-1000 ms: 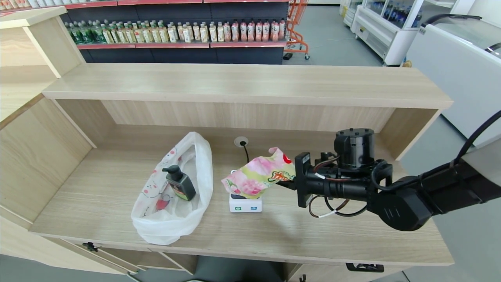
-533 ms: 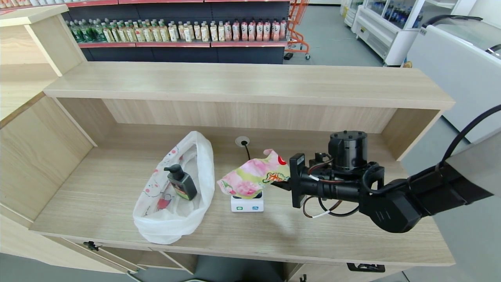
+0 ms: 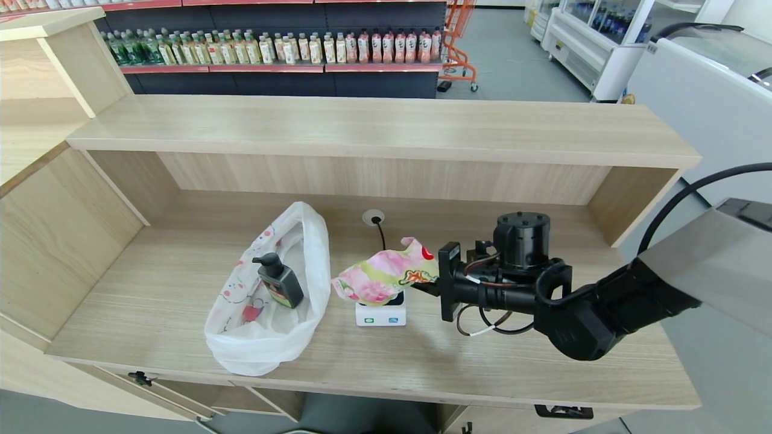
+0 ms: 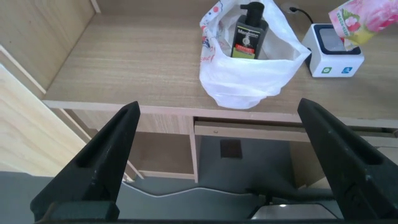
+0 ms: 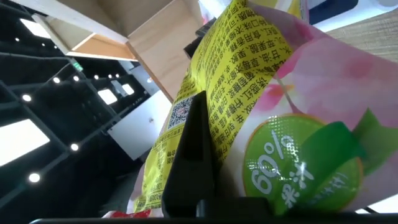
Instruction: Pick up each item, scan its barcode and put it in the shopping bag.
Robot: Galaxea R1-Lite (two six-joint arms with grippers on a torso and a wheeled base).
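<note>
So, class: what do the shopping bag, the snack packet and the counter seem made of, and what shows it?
The shopping bag: thin white plastic film, crumpled, slumped. The snack packet: glossy printed film, probably plastic; it creases and shines. The counter: matte wood grain, solid wood or laminate unclear.

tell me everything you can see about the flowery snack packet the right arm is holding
The packet is a soft, glossy pouch, pink, green and white on one face; the right wrist view shows a yellow printed face with a small square code and a round green mark. The right gripper holds one end, jaws shut on it, so it hangs roughly level over the white scanner, close beside the shopping bag. Whether it touches the scanner cannot be told.
</note>
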